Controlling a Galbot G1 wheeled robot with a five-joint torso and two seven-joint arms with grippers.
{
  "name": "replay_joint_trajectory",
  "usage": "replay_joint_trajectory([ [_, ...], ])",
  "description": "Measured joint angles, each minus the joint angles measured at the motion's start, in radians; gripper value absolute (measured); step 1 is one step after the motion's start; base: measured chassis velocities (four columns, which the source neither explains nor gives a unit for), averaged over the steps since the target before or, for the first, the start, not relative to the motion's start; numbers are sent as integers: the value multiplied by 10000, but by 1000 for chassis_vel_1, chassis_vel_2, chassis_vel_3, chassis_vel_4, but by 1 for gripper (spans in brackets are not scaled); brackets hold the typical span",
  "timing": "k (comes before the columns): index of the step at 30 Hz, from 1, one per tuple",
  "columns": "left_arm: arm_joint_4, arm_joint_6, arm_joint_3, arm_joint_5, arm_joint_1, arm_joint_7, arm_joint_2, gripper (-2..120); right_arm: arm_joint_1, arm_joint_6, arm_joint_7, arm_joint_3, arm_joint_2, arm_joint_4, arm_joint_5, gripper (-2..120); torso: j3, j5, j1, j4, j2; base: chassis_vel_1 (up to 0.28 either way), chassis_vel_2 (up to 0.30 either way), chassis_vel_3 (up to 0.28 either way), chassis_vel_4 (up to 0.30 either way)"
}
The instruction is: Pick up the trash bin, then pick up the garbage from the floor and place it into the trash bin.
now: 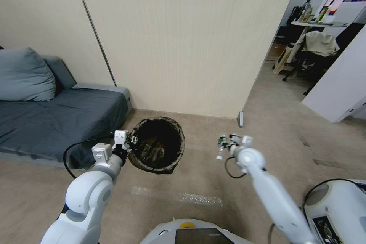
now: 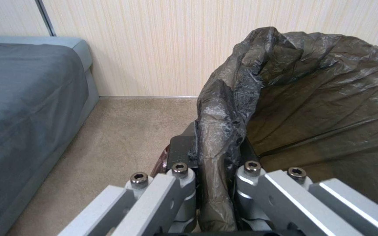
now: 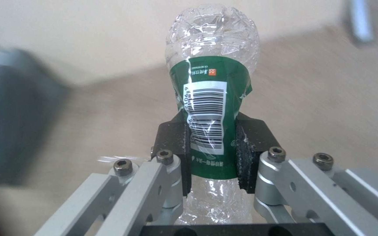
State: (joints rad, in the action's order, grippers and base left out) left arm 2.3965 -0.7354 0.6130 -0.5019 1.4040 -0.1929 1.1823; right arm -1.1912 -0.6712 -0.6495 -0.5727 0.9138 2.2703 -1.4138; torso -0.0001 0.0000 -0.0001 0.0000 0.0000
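The right gripper (image 1: 225,145) clamps a clear plastic bottle (image 3: 212,98) right of the trash bin (image 1: 157,145), held at its rim by the left gripper (image 1: 129,143); dropping it in remains.

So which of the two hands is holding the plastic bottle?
The right hand: it grips the clear green-labelled bottle by its middle, whereas the left hand is clamped on the trash bin rim.
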Motion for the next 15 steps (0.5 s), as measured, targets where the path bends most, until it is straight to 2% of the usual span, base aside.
replay_joint_trajectory([
  [2,-3,0,-31,5,18,-17,11,5,40,-48,-80,-99,-117,267,-345,18,0,-2,0,0,0,0,0,0,0],
  [5,-30,0,-105,46,95,-3,41,5,652,-56,-343,-198,-568,1313,-1943,18,0,2,1,1,0,0,0,0,0],
  [7,-33,0,-104,58,99,8,40,5,930,7,-263,-125,-705,1560,-2284,18,0,0,0,3,0,0,0,0,0],
  [15,-100,0,-134,116,136,-35,111,5,2567,228,1291,798,-1659,1681,-2616,18,1,2,1,-1,0,0,0,0,0],
])
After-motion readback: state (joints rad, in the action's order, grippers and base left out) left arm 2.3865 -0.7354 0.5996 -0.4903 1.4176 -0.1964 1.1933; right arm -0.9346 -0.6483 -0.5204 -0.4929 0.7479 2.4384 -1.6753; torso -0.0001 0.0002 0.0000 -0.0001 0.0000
